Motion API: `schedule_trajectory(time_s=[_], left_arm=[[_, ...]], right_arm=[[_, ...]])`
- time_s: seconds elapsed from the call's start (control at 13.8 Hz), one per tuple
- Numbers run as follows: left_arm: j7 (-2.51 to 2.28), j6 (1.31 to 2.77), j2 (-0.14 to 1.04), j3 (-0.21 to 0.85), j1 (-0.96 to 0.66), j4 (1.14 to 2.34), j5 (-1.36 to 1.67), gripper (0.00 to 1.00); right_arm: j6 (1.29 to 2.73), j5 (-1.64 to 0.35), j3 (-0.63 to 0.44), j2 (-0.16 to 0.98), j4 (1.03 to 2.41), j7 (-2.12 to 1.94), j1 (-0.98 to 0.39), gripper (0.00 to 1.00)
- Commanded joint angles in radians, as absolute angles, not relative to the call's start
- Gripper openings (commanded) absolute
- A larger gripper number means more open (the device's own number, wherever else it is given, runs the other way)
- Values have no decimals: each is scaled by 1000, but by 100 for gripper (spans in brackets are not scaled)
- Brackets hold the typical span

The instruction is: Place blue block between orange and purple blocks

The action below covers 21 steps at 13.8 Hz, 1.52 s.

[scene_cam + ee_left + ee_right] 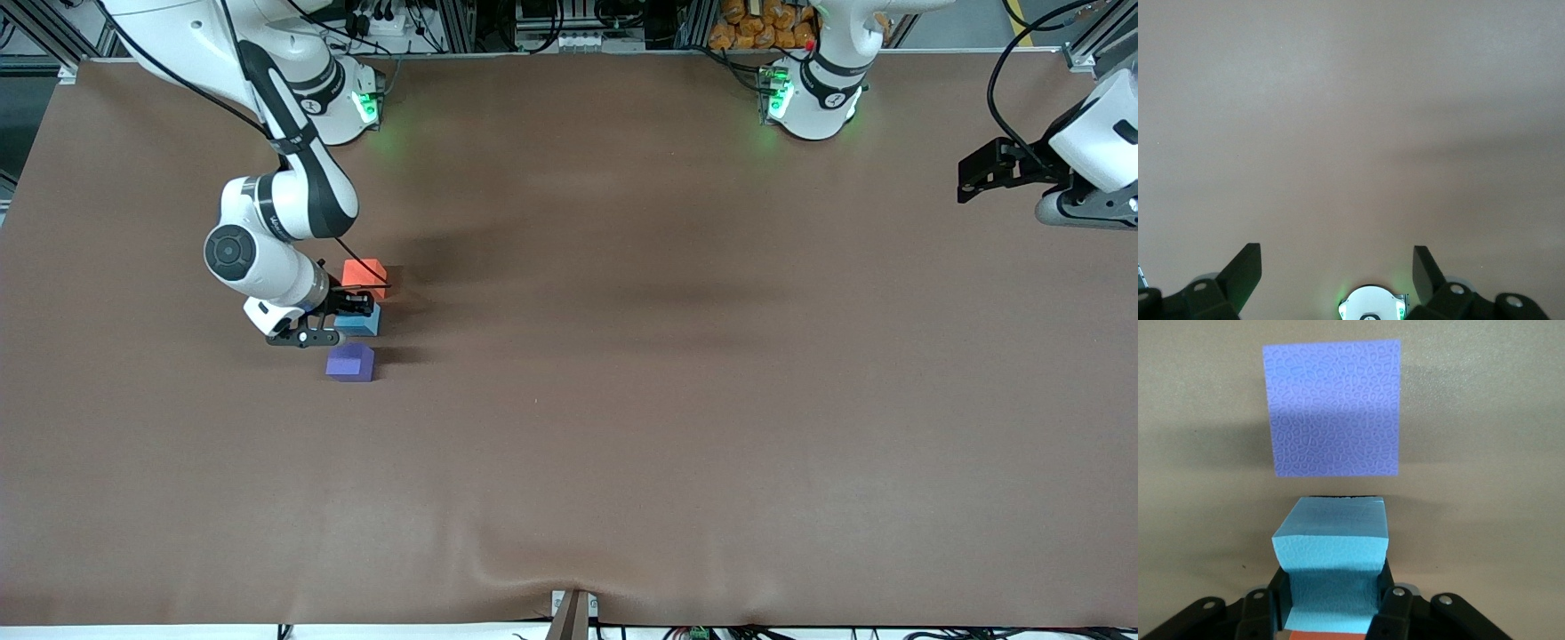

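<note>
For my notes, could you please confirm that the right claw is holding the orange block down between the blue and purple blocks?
Not quite: the right claw is shut on the blue block, not the orange one. The front view shows it between the orange block and the purple block.

— Blue block (pixel 359 321)? 
— Light sky-blue, matte, plain-faced cube. Sits in the line between the other two, clamped at its sides by the right hand (pixel 348 311). Cannot tell whether resting on the desk (pixel 622 400) or just above it.
— Orange block (pixel 365 274)? 
— Bright orange-red cube, flat on the desk, toward the right arm's end, farther from the front camera than the blue one, just beside it.
— Purple block (pixel 350 363)? 
— Violet-purple, same size, fine cell-like texture on top in the right wrist view. Flat on the desk, nearest the front camera of the three, a narrow gap from the blue.
</note>
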<state>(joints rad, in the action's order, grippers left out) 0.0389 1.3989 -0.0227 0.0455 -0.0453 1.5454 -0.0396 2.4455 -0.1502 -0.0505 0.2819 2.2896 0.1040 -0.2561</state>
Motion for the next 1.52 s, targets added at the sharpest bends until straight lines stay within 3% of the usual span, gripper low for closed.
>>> schedule_trajectory(time_s=[0.0, 0.22, 0.29, 0.36, 0.72, 1.09, 1.45], left_arm=[[37, 1387, -21, 51, -37, 1537, -28, 100], [37, 1387, -20, 51, -37, 1537, -28, 100], [37, 1387, -20, 51, -37, 1536, -28, 100], [37, 1387, -20, 51, -37, 1536, -28, 100], [37, 1387, -20, 51, -35, 1536, -28, 100], [37, 1387, -20, 51, -35, 1536, -28, 100], [38, 1387, -20, 51, -34, 1536, -28, 100]], right_arm=[[2490, -146, -51, 290, 2307, 81, -258, 0], [2490, -146, -51, 301, 2307, 81, -258, 0], [2490, -146, -51, 301, 2307, 81, -256, 40], [2488, -146, -51, 301, 2306, 81, -255, 99], [2441, -146, -51, 275, 2292, 83, -249, 100], [2199, -146, -55, 190, 2156, 81, -203, 100], [2094, -147, -54, 69, 2140, -30, -101, 100]])
